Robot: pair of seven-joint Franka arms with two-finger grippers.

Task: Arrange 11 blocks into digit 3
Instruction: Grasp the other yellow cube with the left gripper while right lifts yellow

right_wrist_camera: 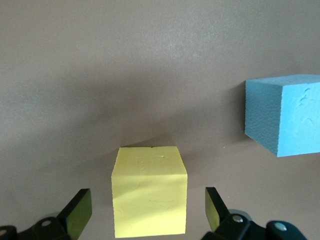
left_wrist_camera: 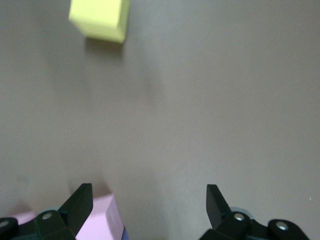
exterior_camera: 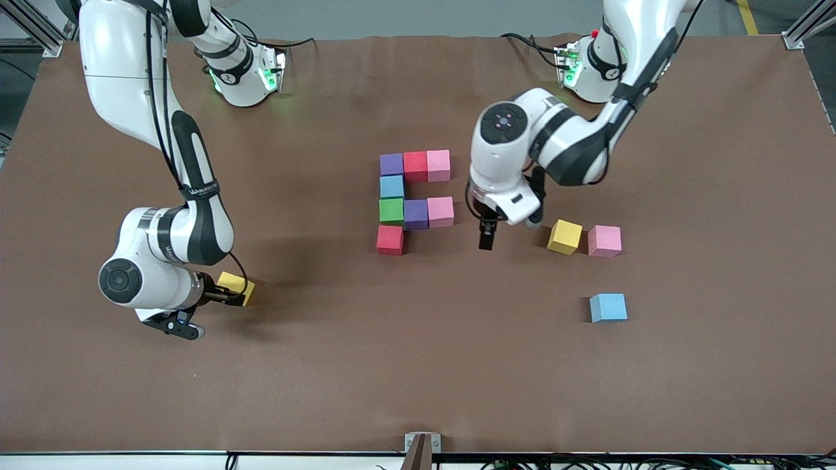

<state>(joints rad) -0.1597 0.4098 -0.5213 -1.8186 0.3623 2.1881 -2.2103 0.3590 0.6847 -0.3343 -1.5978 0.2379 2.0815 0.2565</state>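
The right hand (right_wrist_camera: 145, 220), fingers spread, straddles a yellow cube (exterior_camera: 238, 288) toward the right arm's end of the tabletop (exterior_camera: 418, 365); only its wrist view shows a blue cube (right_wrist_camera: 285, 115) nearby. The left hand (exterior_camera: 486, 238), also spread and empty, hovers just beside the partial digit 3 (exterior_camera: 413, 199), whose pink cube (left_wrist_camera: 107, 220) shows at its wrist view's edge.

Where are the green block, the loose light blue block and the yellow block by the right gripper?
green block (exterior_camera: 391, 210): front view, its top face.
loose light blue block (exterior_camera: 608, 307): front view, its top face.
yellow block by the right gripper (right_wrist_camera: 149, 197): right wrist view, its front face.
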